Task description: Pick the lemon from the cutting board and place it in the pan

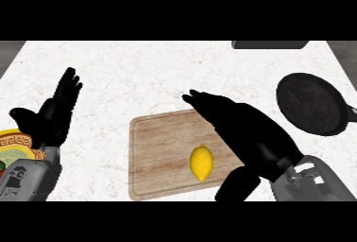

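Observation:
A yellow lemon (200,162) lies on the right half of a wooden cutting board (159,156) near the counter's front. My right hand (244,130) hovers over the board's right edge, just right of and above the lemon, fingers straight and pointing up-left, thumb hanging low beside the lemon. It holds nothing. A dark round pan (311,104) sits at the right side of the counter, its handle pointing right. My left hand (54,113) rests open at the left, fingers up.
A patterned plate (15,144) with food shows at the left edge, partly behind my left forearm. A dark object (270,45) sits at the counter's back right edge. White marbled counter spreads between board and pan.

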You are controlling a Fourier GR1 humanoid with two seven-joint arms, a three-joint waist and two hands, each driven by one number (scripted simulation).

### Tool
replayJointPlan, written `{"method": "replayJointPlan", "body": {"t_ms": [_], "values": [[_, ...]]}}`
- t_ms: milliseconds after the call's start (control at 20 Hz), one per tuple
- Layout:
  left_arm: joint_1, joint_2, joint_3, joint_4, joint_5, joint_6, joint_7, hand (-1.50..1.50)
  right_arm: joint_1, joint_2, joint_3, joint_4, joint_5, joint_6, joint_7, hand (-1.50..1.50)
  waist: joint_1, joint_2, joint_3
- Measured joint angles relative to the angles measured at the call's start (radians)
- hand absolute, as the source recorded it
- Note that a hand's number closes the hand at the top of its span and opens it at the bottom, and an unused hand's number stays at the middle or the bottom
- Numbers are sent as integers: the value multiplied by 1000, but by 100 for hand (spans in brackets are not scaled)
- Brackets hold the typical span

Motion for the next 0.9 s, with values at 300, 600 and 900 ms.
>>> {"method": "replayJointPlan", "body": {"t_ms": [300,600,900], "values": [[16,-9,20,-37,-15,-16,25,0,31,22,2,78,40,49,-44,-150,2,0,0],[-4,-29,38,-31,-37,-30,47,0,95,26,9,130,88,102,-139,-150,0,1,1],[24,-53,55,-50,-64,-50,47,0,112,88,37,159,177,138,-148,-150,1,0,0]]}}
